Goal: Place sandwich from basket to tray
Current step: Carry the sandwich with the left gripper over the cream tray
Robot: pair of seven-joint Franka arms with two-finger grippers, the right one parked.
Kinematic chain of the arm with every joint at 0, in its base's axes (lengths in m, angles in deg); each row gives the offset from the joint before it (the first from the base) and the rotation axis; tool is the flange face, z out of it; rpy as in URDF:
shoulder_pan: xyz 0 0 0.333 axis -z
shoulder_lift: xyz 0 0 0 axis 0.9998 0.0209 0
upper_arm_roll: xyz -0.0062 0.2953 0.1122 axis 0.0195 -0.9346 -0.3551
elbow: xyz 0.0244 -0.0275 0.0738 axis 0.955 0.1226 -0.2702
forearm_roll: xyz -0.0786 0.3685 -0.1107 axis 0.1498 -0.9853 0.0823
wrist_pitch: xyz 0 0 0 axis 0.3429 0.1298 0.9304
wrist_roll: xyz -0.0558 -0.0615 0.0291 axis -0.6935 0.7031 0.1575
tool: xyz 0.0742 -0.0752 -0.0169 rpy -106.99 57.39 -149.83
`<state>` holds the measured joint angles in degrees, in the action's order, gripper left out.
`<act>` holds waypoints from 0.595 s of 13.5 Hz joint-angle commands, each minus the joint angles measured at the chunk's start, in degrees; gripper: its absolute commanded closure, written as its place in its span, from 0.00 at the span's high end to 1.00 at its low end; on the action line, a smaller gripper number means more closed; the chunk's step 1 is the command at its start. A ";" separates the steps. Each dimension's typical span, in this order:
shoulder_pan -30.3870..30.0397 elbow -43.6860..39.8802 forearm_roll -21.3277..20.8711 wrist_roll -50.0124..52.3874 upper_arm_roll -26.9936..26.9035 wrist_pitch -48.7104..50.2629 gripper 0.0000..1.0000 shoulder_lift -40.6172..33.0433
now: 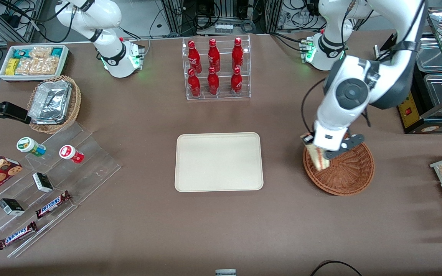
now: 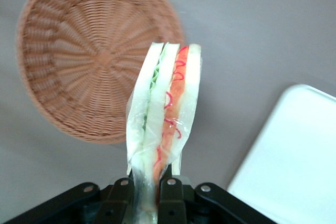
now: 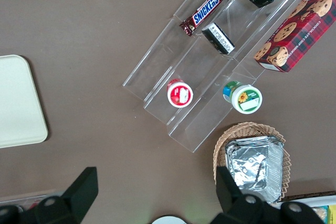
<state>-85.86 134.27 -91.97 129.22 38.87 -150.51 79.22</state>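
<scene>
We are holding the sandwich (image 2: 165, 114) in our gripper (image 2: 146, 195), jaws closed tight on its wrapped end. It is hanging in the air above the rim of the basket (image 1: 349, 176), clear of the weave, with the tray (image 1: 218, 161) lying bare nearby on the table (image 1: 148, 126).

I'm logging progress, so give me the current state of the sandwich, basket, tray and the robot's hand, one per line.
sandwich: wrapped in clear film, held upright, lifted clear of the basket.
basket: empty, sitting on the table.
tray: empty, flat on the table, beside the basket.
hand: shut on the sandwich, above the basket's rim on the tray's side.
</scene>
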 commanded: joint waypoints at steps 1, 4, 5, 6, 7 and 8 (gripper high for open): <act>0.05 -6.37 -0.48 -1.70 4.97 1.71 0.00 4.20; 2.67 -12.26 -0.66 -1.43 7.81 1.27 0.00 10.00; 4.51 -14.10 -0.74 -1.61 7.81 1.19 0.00 11.94; 5.57 -16.12 -0.75 -1.61 7.81 1.18 0.00 14.04; 6.80 -17.71 -0.75 -1.70 7.81 1.18 0.00 16.07; 7.68 -18.51 -1.27 -2.05 7.81 1.10 0.00 17.83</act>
<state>-80.12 120.98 -92.04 128.25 46.68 -150.55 91.83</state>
